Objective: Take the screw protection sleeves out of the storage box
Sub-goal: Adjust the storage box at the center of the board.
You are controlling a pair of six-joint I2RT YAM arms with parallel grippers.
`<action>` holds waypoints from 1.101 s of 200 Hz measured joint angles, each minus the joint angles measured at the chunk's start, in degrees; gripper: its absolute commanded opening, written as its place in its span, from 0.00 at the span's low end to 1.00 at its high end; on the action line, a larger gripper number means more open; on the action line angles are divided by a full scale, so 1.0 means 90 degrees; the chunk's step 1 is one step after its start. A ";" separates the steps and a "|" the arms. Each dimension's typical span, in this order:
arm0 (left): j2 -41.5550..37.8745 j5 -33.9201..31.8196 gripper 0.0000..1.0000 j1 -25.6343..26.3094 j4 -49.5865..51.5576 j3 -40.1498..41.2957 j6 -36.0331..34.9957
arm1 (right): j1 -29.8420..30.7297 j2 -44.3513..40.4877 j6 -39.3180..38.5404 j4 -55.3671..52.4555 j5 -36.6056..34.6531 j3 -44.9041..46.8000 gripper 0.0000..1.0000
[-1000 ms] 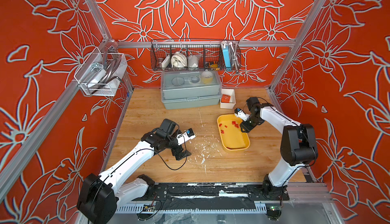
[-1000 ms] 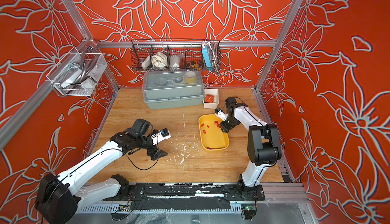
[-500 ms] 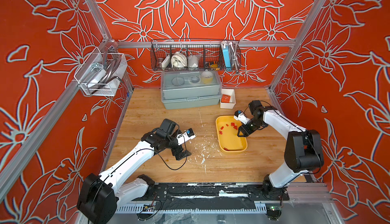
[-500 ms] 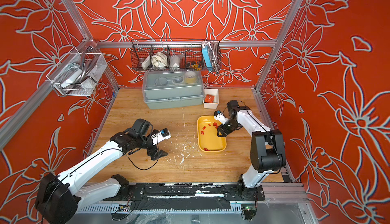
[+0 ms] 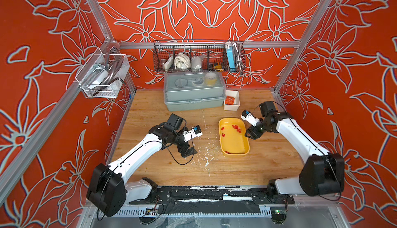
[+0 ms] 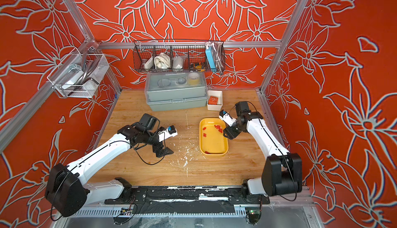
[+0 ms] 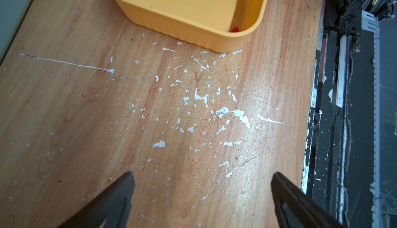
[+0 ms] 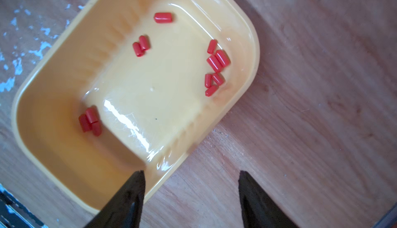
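Nothing's out yet: the screw protection sleeves (image 8: 216,62) all lie in the storage box (image 5: 234,144), centre-right in both top views, the right gripper (image 8: 191,174) empty, jaws apart at its rim, the left gripper (image 7: 202,175) wide, empty.

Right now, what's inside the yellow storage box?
Only red screw protection sleeves, about a dozen, lying loose on the storage box floor. The right gripper hides part of one side.

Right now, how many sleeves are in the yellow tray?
12 screw protection sleeves, all in the storage box: one alone, a touching pair, six bunched by one side wall, three at the near end. Overlaps may hide more.
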State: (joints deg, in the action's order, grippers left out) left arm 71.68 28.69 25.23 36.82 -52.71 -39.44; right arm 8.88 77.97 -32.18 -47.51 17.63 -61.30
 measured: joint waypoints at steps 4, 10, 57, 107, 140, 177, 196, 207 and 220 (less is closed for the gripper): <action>0.0029 0.0012 0.98 0.0000 0.0002 -0.0027 -0.0002 | 0.0019 -0.0126 -0.0141 0.0002 0.0068 0.0083 0.73; 0.0063 0.0049 0.98 0.0002 0.0000 -0.0049 -0.0002 | 0.0075 -0.0342 -0.0386 -0.0012 0.0189 0.0231 0.75; 0.0112 0.0656 0.98 0.0109 -0.0143 0.0102 0.0022 | 0.0974 -0.1447 -0.1732 -0.0102 0.0886 0.1418 0.84; 0.0554 0.1294 0.93 0.0435 -0.0828 0.0138 0.0372 | 0.1523 -0.1360 -0.2103 0.0435 0.0763 0.2186 0.75; 0.0614 0.1506 0.93 0.0495 -0.1974 0.0491 0.1282 | 0.1695 -0.1163 -0.2174 0.0833 0.0685 0.2368 0.67; 0.0622 0.1673 0.94 0.0515 -0.2640 0.0823 0.1656 | 0.1982 -0.0869 -0.2171 0.1163 0.0539 0.2463 0.53; 0.0619 0.1685 0.95 0.0527 -0.2735 0.0942 0.1683 | 0.2125 -0.0707 -0.2171 0.1253 0.0432 0.2463 0.44; 0.0612 0.1681 0.95 0.0532 -0.2744 0.0969 0.1671 | 0.2186 -0.0636 -0.2208 0.1292 0.0369 0.2463 0.38; 0.0588 0.1664 0.96 0.0529 -0.2752 0.0976 0.1647 | 0.2239 -0.0588 -0.2198 0.1309 0.0299 0.2463 0.33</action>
State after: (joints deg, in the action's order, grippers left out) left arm 76.97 43.66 30.00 12.05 -43.92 -24.62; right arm 29.04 72.69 -51.96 -35.73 20.32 -39.13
